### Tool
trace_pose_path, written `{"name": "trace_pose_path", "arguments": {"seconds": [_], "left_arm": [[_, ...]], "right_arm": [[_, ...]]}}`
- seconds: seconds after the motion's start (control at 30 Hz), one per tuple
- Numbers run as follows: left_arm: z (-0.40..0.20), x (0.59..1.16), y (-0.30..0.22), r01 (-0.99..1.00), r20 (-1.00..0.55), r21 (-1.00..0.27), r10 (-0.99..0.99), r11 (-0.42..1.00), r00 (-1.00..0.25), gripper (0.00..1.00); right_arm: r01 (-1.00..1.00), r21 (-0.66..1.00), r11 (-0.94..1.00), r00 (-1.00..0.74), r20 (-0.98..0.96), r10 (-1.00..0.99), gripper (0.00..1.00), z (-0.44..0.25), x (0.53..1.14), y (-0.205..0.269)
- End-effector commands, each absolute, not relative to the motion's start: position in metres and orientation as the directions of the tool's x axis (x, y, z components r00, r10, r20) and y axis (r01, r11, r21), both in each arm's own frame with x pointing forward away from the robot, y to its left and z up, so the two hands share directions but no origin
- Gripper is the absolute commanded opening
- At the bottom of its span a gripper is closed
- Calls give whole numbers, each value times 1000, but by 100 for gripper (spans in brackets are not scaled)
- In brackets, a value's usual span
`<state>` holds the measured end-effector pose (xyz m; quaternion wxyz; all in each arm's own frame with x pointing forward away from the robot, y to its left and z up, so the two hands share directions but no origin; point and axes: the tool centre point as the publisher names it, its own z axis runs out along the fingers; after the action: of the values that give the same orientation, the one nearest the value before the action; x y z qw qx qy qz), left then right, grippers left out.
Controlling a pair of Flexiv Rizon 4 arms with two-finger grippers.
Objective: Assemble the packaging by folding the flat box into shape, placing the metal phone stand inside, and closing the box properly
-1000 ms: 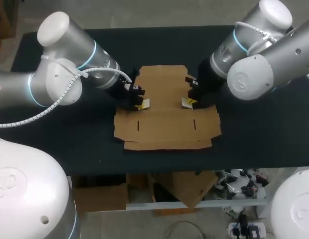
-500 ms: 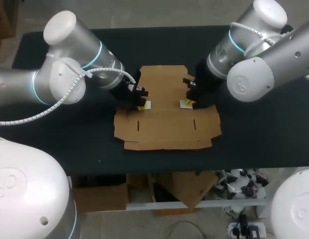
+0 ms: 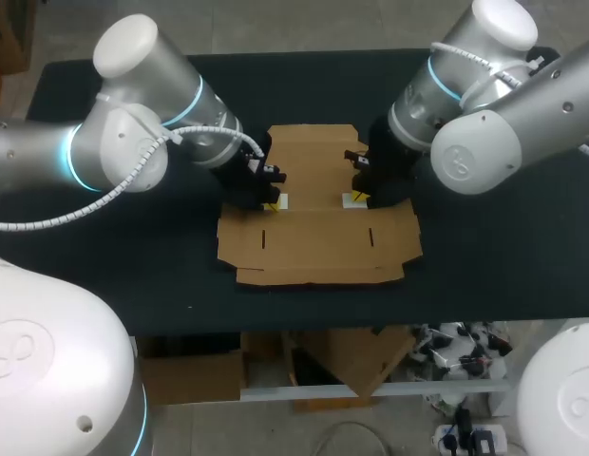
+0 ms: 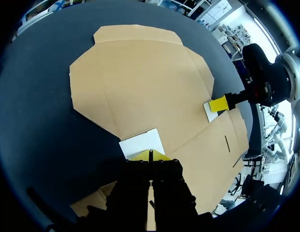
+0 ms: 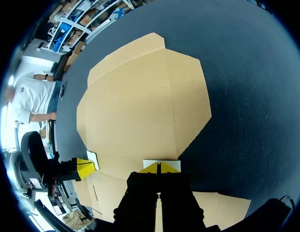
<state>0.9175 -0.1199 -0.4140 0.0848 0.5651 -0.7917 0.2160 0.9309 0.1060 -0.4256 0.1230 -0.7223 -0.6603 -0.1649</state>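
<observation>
Bench: a dark bench (image 3: 114,256) carries everything, and both arms reach in over its far half.
Box: a flat brown cardboard box (image 3: 313,228) lies unfolded in the middle of the bench, with every panel down on the surface.
Box shape: the far panel is narrower with cut corners. The near part is wider and has 2 short slits (image 3: 263,238). A narrow flap (image 3: 318,276) runs along the near edge.
Notches: the outline steps in on each side where the far panel meets the wider part.
Left patch: a small white left patch (image 3: 278,200) sits at the left notch, against the cardboard edge.
Right patch: a matching right patch (image 3: 352,199) sits at the right notch.
Left arm: the left arm (image 3: 133,142) comes in from the left, its wrist low over the left notch.
Left jaws: closed tight, the 2 yellow tips (image 4: 140,155) meet with only a thin line between them and nothing is seen gripped. They stand at the near edge of the left patch; I cannot tell whether they touch it.
Right arm: the right arm (image 3: 484,114) comes in from the right, its wrist low over the right notch.
Right jaws: likewise pressed together with nothing seen between the tips, which stand at the edge of the right patch.
Across the box: each wrist view shows the other arm's yellow tip at the far patch, with the cardboard flat between the 2.
</observation>
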Motion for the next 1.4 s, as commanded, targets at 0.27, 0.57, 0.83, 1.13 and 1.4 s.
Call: {"name": "trace_pose_path", "arguments": {"seconds": [0.27, 0.57, 0.83, 1.13, 1.4], "left_arm": [[-406, 915, -120, -928, 351, -275, -872, 253, -342, 0], [-386, 911, -106, -923, 340, -314, -882, 221, -327, 0], [-374, 914, -92, -929, 334, -297, -888, 220, -317, 0], [-362, 911, -78, -934, 334, -289, -892, 210, -305, 0], [-353, 900, -64, -935, 323, -294, -900, 199, -293, 0]], "right_arm": [[990, 94, -109, 58, 433, 900, 0, -413, 930, 89], [985, 117, -127, 54, 489, 871, 0, -400, 931, 65], [988, 90, -124, 53, 562, 826, 0, -396, 929, 41], [986, 80, -144, 70, 587, 807, 0, -386, 923, 14], [984, 66, -167, 95, 601, 794, 0, -374, 910, -13]]}}
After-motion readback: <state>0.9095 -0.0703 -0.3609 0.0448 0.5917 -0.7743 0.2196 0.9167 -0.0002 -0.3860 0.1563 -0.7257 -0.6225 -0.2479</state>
